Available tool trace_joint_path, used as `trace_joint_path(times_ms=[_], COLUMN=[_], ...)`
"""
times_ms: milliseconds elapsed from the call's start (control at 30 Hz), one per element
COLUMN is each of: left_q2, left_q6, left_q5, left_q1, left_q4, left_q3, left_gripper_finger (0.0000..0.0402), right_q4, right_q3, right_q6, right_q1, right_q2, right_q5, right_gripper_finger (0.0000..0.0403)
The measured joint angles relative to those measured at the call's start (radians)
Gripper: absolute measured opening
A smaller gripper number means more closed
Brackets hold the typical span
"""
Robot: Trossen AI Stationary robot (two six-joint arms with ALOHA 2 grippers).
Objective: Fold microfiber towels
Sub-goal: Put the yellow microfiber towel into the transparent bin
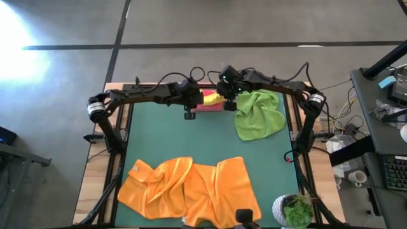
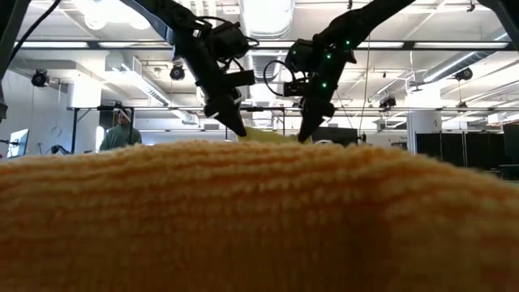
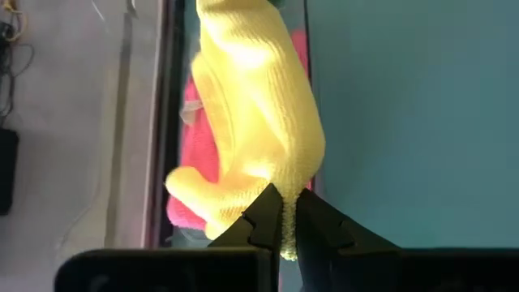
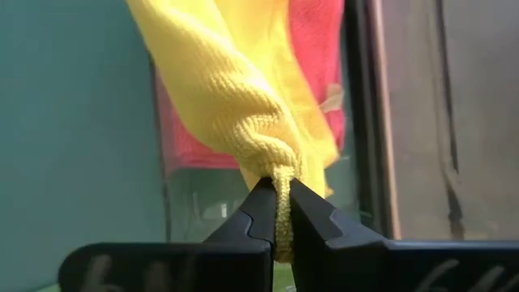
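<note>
Yellow microfiber towel point(image 3: 259, 122) hangs between both arms at the far edge of the green table point(image 1: 210, 143), the left gripper point(image 3: 282, 221) and right gripper point(image 4: 276, 212) each clamped on an edge of it, above the pink towel point(image 3: 199, 154) in a clear tray point(image 4: 203, 203). Both pinches look thin; a sharp pull apart could slip a corner free or drag the pink one out.

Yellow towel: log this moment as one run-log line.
left gripper: shut on yellow towel | right gripper: shut on yellow towel | pink towel: beneath it | step: lifting, unfolded
</note>
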Motion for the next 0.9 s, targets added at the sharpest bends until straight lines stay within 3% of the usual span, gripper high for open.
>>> trace_joint_path(times_ms=[133, 300, 500, 633, 767, 900], left_q2=[0.018, 0.013, 0.012, 0.012, 0.013, 0.046], left_q6=[0.000, 0.033, 0.244, 0.347, 0.320, 0.299], left_q5=[-0.004, -0.088, -0.318, -0.457, -0.438, -0.374], left_q1=[0.004, 0.005, 0.023, 0.036, 0.057, 0.072], left_q4=[-0.006, -0.005, 0.122, 0.236, 0.251, 0.218], left_q3=[-0.003, 0.032, 0.144, 0.201, 0.202, 0.139], left_gripper_finger=[0.0010, 0.0010, 0.0010, 0.0010, 0.0010, 0.0010], right_q4=[-0.007, -0.008, 0.062, 0.122, 0.143, 0.079], right_q3=[-0.001, 0.046, 0.165, 0.226, 0.228, 0.155], right_q6=[-0.010, -0.024, -0.092, -0.097, -0.098, -0.059], right_q1=[0.000, -0.003, -0.042, -0.075, -0.099, -0.109], right_q2=[-0.001, -0.018, -0.025, -0.027, -0.027, -0.021], right_q5=[0.001, 0.037, 0.158, 0.175, 0.162, 0.064], right_gripper_finger=[0.0008, 0.0008, 0.0008, 0.0008, 0.0008, 0.0008])
